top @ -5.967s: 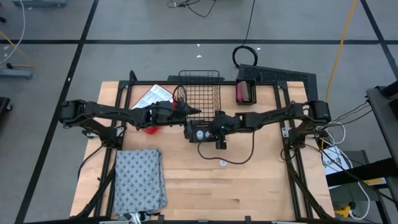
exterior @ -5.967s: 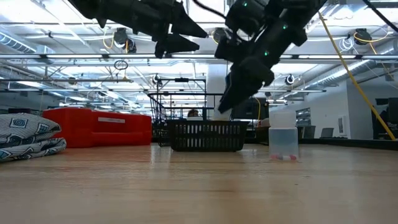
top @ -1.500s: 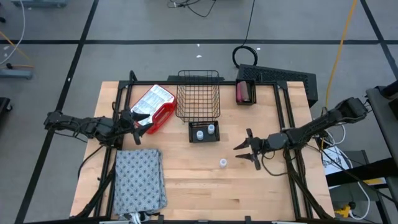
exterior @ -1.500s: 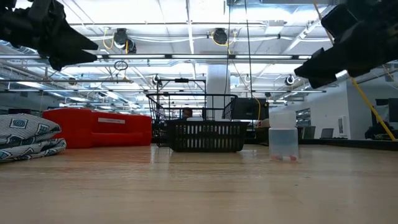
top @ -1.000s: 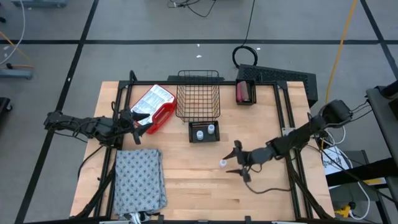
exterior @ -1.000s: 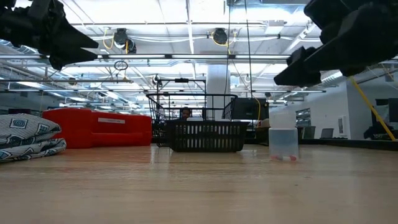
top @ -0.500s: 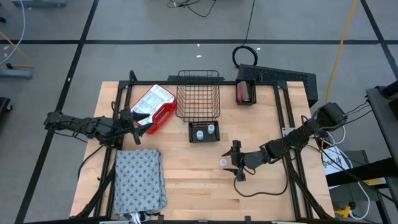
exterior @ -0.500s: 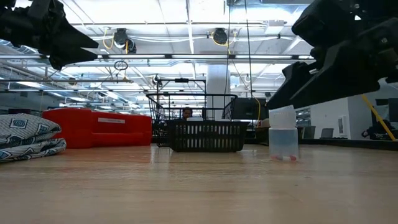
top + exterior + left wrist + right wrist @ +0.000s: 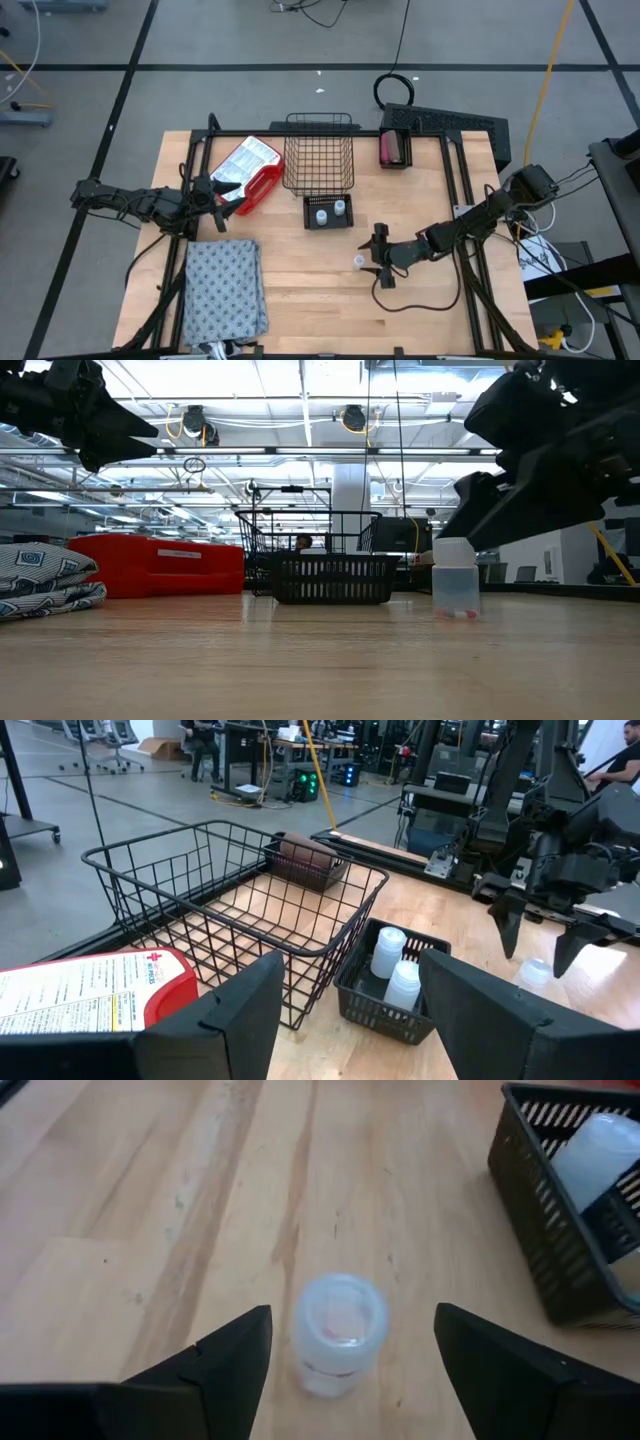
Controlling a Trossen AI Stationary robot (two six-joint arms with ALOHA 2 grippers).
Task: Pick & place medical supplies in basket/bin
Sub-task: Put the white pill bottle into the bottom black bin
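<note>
A small white vial [image 9: 340,1330] stands upright on the wooden table [image 9: 300,300], just ahead of my right gripper [image 9: 375,257]. That gripper is open and low, one finger to each side of the vial, touching nothing. Two more vials [image 9: 331,211] stand in a small black bin [image 9: 395,982] in front of the wire basket [image 9: 319,165]. The grey dotted cloth [image 9: 225,290] lies folded at the near left. My left gripper [image 9: 225,193] hangs open by the red box [image 9: 245,170], well above the table.
A brown block lies in a small black bin [image 9: 393,148] at the far right, beside the basket. The arms' black frames run along both table sides. Bare wood lies between the cloth and the lone vial [image 9: 455,580].
My right gripper has come down and toward the table's near edge, closing in on the lone vial; its fingers stay apart. The vial has not moved.
</note>
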